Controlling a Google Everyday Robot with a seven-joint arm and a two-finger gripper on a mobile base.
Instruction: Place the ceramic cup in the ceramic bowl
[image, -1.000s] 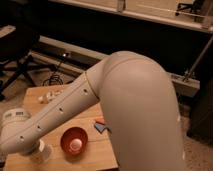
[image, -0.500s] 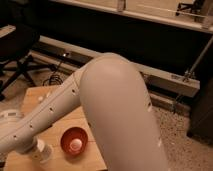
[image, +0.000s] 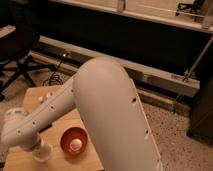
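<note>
Wooden table (image: 31, 98) on a speckled floor, with a dark wall behind. The gripper (image: 37, 146) sits low to the left of the bowl (image: 64, 136), right at the cup (image: 43, 153); whether it is clenched or released cannot be told. The cup stands upright on the table just left of the bowl, not in it. A pale ball (image: 75, 145) lies inside the bowl. The arm (image: 110, 115) bulks up right of the bowl. A black chair (image: 17, 46) stands far behind and to the left of the bowl.

The wooden table (image: 20, 161) bears the ceramic bowl (image: 74, 136), which has a pale ball (image: 75, 145) inside it. Just left of the bowl the ceramic cup (image: 44, 155) appears to stand, with the gripper (image: 39, 146) directly over it. Beyond the bowl, near the far edge, lie small white bits (image: 48, 94).
</note>
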